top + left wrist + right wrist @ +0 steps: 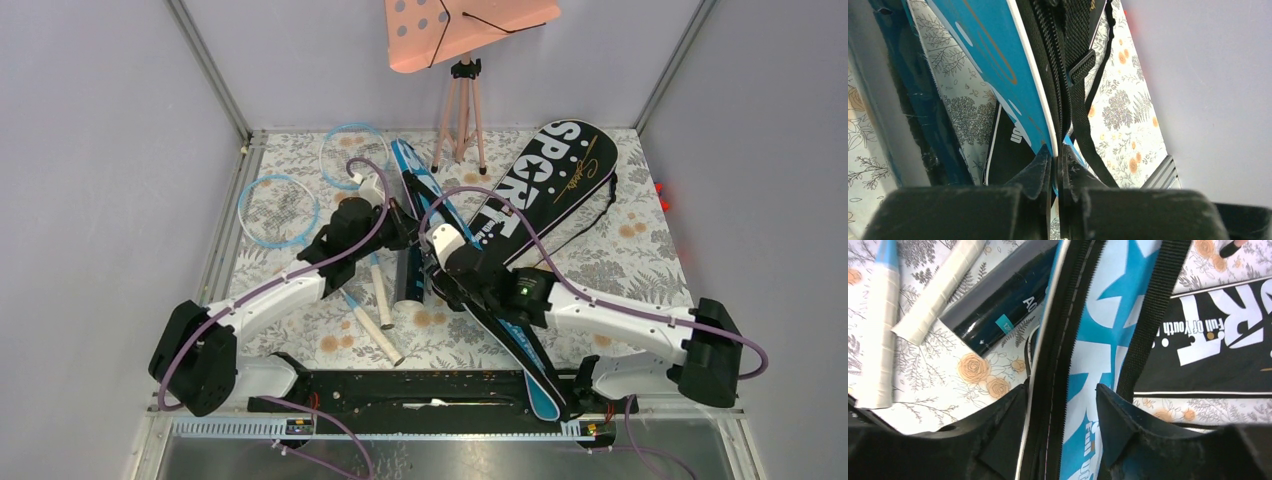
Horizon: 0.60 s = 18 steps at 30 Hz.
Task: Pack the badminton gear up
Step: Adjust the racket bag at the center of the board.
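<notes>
Blue SPORT bag (1098, 320) lies slanted on the floral bench (620, 260) beside the black bag (560, 170), its zipper edge pinched by the left claw (1055, 160) and straddled by the parted right claw (1063, 395).

Blue bag (515, 340) stands on edge (zipper showing) beside black bag (545, 180).

The surface (620, 250) has a pale cloth with grey leaves and orange flowers. The blue bag (413, 172) is blue with white letters, a white edge and a black zip. The black bag (555, 165) has big white letters and gold script. The strap (1153, 315) is black. The tube (998, 305) is black with a teal label. The hoops (278, 210) are light blue and the grips (381, 295) are white. The board (470, 25) is pink with dark dots.
</notes>
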### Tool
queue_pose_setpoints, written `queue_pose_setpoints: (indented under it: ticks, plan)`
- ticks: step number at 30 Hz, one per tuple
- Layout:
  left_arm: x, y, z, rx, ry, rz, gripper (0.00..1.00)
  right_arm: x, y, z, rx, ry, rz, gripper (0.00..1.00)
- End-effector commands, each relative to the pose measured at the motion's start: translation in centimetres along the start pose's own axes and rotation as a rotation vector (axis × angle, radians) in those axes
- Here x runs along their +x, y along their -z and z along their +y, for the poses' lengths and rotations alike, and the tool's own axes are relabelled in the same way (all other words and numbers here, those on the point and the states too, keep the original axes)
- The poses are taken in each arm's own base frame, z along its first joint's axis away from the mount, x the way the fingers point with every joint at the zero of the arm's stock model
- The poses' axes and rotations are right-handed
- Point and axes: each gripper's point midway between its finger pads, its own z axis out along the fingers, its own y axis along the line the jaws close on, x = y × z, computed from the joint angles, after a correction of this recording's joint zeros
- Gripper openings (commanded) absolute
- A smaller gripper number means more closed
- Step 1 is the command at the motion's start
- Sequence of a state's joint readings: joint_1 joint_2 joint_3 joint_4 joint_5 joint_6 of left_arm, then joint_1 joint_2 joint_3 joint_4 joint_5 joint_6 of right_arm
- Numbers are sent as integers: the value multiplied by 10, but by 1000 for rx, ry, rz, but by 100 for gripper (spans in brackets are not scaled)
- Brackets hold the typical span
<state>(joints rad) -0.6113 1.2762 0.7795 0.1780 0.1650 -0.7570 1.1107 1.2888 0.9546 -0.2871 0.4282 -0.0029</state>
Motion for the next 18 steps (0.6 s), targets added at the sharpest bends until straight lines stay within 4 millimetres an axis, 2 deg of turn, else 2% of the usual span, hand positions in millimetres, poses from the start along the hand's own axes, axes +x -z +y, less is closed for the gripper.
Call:
queue_pose_setpoints:
  ticks: [1,4,8,11,14,18]
  plan:
    - [-9,9,-28,180,-39,-49,0,-21,21,-14,31,-95,-124,69]
    - [-14,23,-40,292,-35,-78,0,-21,32,-29,24,-185,-200,85]
    - [-16,39,-56,424,-37,-99,0,-29,42,-40,-95,-355,-289,88]
    - [-16,45,-63,468,-42,-102,0,-27,45,-30,-170,-261,-292,89]
    - [-18,48,-64,475,-46,-109,0,-14,46,-14,-268,-121,-240,90]
    - [-21,49,-63,463,-68,-128,0,0,43,-10,-282,-93,-188,90]
